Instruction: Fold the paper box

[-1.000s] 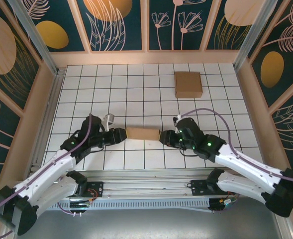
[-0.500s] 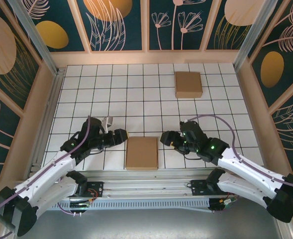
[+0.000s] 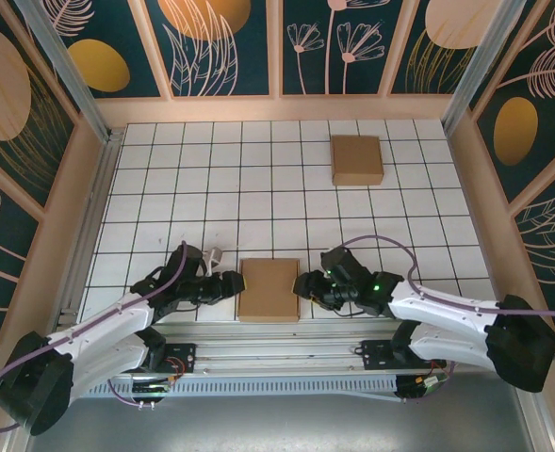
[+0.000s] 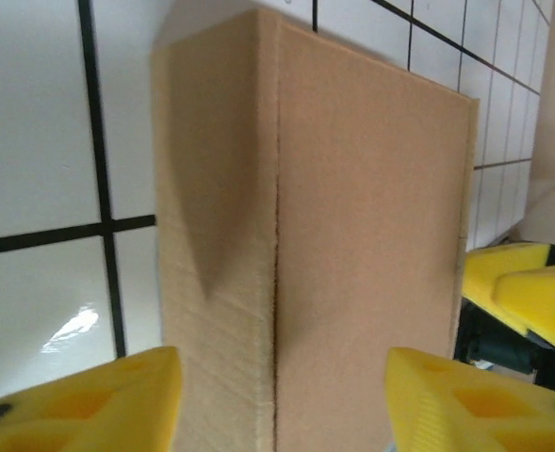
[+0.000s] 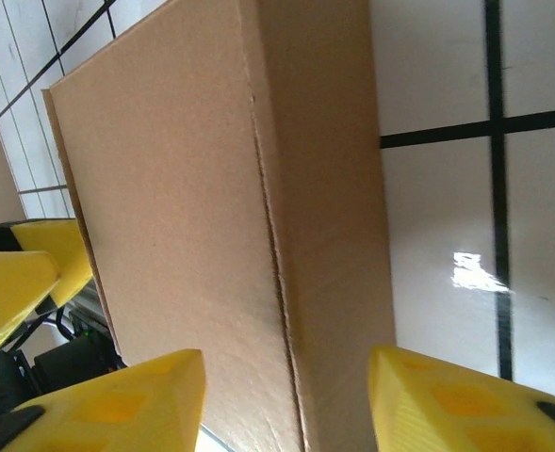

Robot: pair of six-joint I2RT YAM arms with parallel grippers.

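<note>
On table (image 3: 164, 169), paper box (image 3: 269, 289) lies between left tool (image 3: 235, 285) and right tool (image 3: 301, 285), both spread.

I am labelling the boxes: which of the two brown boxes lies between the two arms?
The front box; the other box lies far back on the right, away from them.

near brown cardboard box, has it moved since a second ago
Yes, the near brown cardboard box came down flat, closer to the metal rail.
</note>
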